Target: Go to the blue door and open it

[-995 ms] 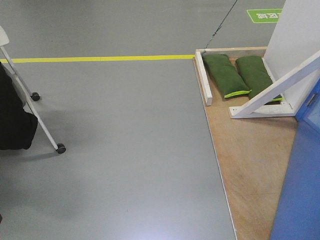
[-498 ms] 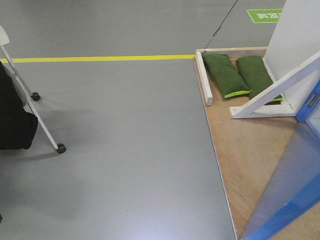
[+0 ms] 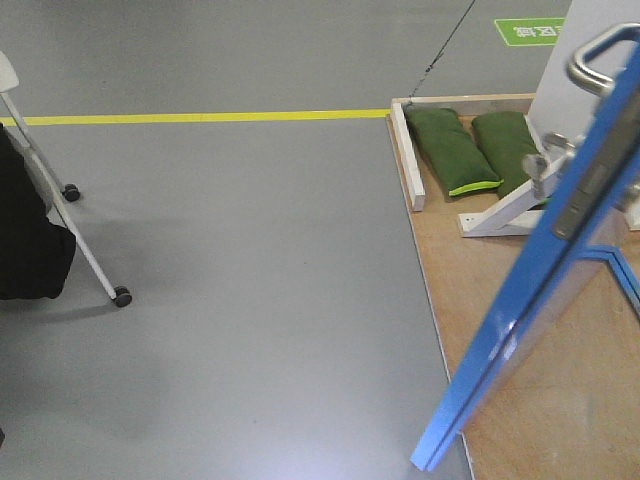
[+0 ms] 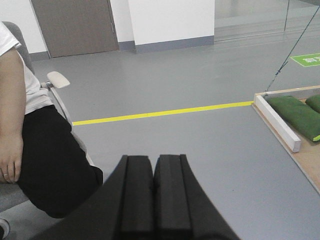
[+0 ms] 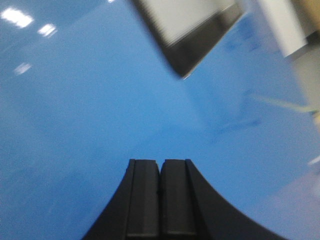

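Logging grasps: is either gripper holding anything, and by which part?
Nothing is held. The left gripper and right gripper both have jaws shut empty; the right faces the blue door.

left gripper: jaws closed, empty | right gripper: jaws closed, empty

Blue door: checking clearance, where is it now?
Front view, right side: the blue door stands angled across the wooden platform, its handle near the green sandbags.
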You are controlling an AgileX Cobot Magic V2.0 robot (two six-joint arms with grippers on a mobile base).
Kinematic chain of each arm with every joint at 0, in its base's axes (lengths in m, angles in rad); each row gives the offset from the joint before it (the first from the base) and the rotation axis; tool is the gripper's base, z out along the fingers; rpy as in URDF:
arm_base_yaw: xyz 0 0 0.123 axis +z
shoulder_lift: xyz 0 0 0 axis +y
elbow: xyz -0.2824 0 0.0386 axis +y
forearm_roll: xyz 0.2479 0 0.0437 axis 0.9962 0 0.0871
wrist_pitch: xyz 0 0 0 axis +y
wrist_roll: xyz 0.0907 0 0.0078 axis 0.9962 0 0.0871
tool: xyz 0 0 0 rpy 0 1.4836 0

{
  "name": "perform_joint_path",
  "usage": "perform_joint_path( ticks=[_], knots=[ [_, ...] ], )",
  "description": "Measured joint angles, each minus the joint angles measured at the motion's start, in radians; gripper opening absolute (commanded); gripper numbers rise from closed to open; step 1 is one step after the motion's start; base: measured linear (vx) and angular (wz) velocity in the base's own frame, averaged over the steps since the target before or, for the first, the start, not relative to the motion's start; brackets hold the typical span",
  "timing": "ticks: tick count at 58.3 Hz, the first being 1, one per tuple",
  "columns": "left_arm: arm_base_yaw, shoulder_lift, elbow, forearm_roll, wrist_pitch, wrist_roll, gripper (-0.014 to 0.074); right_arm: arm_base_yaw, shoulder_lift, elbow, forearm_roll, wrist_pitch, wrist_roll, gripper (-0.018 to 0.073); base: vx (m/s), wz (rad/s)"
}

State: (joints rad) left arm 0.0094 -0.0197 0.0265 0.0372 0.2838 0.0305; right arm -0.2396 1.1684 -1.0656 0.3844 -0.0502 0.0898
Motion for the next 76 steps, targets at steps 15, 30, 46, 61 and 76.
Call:
perform_joint_path(
  ticks=[15,30,46,61,76],
  knots=[
    [0.0,0.0,0.0,0.0,0.0,0.0,0.007,0.129,0.002,0.0,-0.015,0.036,-0.01,0.0002,0.0,0.0],
    [0.0,0.0,0.0,0.0,0.0,0.0,0.007,0.136,0.002,0.0,-0.015,0.036,-0.01,0.0002,0.0,0.0],
    [0.0,0.0,0.0,0.0,0.0,0.0,0.007,0.136,0.002,0.0,-0.015,0.036,-0.01,0.0002,0.0,0.0],
    [0.0,0.0,0.0,0.0,0.0,0.0,0.007,0.136,0.002,0.0,-0.015,0.036,-0.012,0.0002,0.0,0.0],
    [0.0,0.0,0.0,0.0,0.0,0.0,0.007,0.136,0.002,0.0,-0.015,0.036,-0.013,0.0002,0.0,0.0]
  ],
)
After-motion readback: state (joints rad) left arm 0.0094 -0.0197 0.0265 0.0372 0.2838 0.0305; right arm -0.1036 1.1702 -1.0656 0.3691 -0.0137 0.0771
